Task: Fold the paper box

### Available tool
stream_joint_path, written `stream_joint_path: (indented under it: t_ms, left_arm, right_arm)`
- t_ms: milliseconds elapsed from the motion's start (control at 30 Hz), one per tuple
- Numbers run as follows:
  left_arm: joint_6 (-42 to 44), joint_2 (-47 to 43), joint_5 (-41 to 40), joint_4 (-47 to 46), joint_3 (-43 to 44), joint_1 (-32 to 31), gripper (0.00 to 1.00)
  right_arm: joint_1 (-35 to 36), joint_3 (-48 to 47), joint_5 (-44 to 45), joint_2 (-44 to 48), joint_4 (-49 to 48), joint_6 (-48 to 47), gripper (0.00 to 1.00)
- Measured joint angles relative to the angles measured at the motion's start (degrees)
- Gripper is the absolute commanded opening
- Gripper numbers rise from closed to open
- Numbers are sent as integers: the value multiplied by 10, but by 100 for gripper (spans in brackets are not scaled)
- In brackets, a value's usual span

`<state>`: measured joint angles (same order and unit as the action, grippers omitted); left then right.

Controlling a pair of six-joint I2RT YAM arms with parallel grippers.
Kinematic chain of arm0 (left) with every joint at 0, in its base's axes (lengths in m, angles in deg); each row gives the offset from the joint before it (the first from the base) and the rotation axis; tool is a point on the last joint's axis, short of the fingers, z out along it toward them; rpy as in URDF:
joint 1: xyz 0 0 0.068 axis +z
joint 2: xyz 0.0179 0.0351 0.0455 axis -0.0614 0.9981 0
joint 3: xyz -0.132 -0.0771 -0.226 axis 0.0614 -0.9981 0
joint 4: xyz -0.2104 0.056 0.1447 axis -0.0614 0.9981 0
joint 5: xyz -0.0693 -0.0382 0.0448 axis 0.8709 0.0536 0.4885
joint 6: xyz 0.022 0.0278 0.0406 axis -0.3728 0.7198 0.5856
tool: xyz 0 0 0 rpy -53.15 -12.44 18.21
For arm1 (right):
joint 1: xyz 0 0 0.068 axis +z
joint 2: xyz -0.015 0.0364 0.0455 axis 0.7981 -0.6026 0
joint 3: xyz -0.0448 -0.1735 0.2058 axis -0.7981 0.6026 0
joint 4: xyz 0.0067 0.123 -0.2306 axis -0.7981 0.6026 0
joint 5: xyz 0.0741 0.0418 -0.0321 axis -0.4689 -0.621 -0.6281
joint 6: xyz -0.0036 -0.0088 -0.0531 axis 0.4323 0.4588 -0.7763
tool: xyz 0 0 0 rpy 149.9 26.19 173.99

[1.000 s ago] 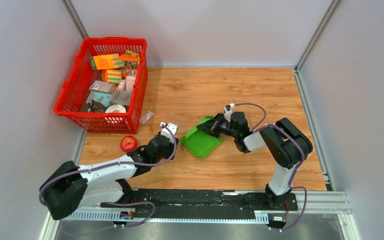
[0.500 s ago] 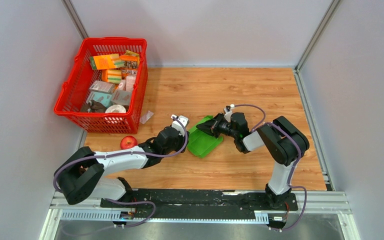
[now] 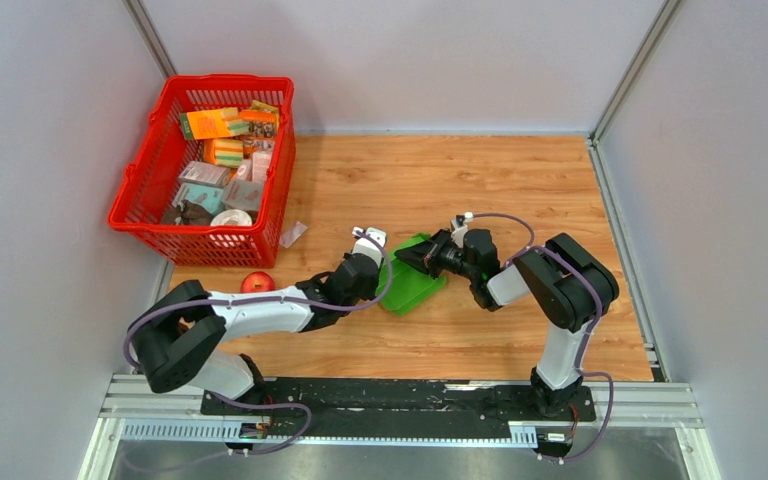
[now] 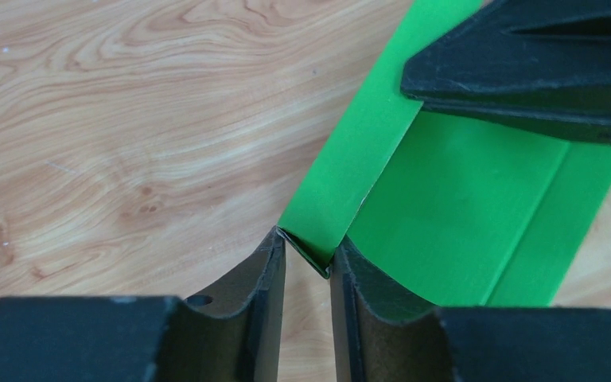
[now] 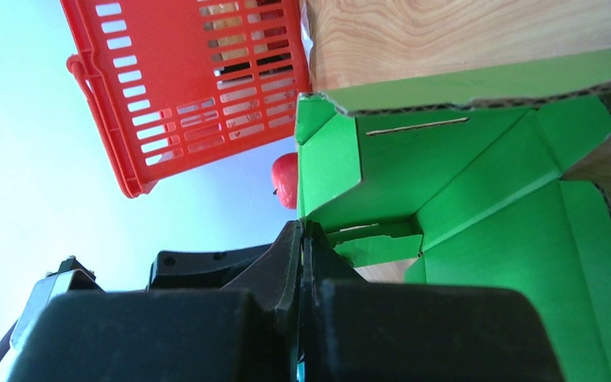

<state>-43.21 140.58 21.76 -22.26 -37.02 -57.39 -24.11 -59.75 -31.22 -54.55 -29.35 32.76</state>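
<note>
Left jaws pinching paper box (image 4: 461,207) corner, right jaws clamping flap

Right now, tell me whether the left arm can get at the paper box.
Very likely yes: the left pincer has a corner of the paper box between its fingertips, and the right pincer grips the same wall further along, out of its way.
</note>
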Motion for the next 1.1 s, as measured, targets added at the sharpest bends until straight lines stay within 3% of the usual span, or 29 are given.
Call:
stream_joint_path:
  t_ms: [333, 433, 467, 500, 800, 833, 867, 933, 1033, 1100]
  left_arm:
    - [-75, 80, -165, 89, 88, -41, 24]
    - [-99, 100, -196, 105, 106, -42, 12]
    - [-108, 104, -206, 109, 110, -42, 2]
    - [-116, 110, -214, 114, 115, -42, 0]
    - [-198, 172, -276, 211, 197, -44, 1]
    - [-202, 172, -278, 212, 197, -44, 5]
    - [-202, 172, -278, 209, 195, -45, 17]
    - [-195, 164, -276, 184, 178, -46, 23]
    - [-183, 144, -266, 139, 134, -45, 23]
    - [-176, 141, -263, 126, 120, -45, 11]
  right_arm:
    - [10, 4, 49, 25, 35, 17, 0]
    - [13, 7, 55, 30, 43, 36, 0]
    - [14, 9, 57, 32, 44, 41, 0]
    - [16, 12, 59, 36, 49, 48, 0]
    - [66, 30, 167, 128, 173, 90, 0]
    - [73, 30, 180, 136, 188, 93, 0]
    - [78, 29, 190, 141, 198, 95, 0]
    - [83, 28, 202, 145, 211, 99, 0]
    - [89, 26, 204, 146, 220, 103, 0]
    - [93, 25, 203, 146, 222, 106, 0]
